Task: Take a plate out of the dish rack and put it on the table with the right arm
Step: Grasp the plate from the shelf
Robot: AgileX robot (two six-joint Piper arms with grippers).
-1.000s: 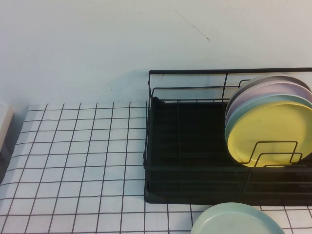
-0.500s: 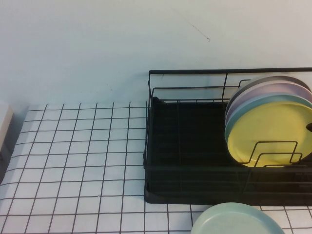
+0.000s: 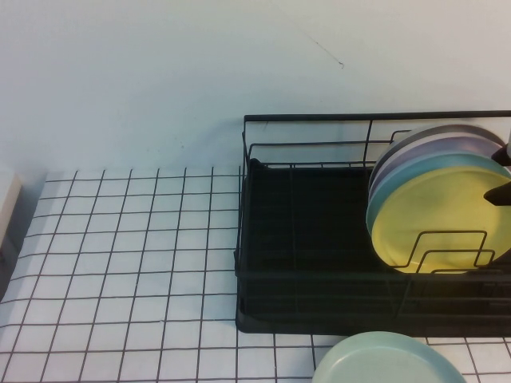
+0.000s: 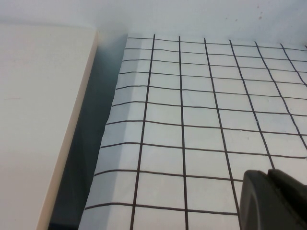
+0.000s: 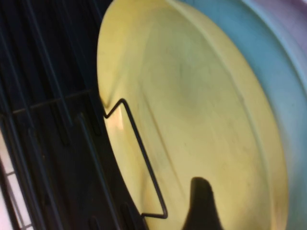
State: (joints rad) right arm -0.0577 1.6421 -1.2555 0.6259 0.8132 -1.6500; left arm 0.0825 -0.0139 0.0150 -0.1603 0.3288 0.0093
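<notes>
Dish rack (image 3: 319, 263) holds four upright plates — front one the yellow plate (image 3: 443, 219); one green plate (image 3: 387, 363) lies on the table (image 3: 120, 263); right gripper (image 3: 501, 171) at plate's edge, left gripper (image 4: 273, 201) over table — finger state of both indeterminate.

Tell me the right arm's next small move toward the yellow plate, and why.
Probably ease the right gripper a little further in over the yellow plate's right rim, then close. Its dark tips sit at that rim, the plate leans upright in the dish rack, ungrasped. The left gripper is parked over the table.
</notes>
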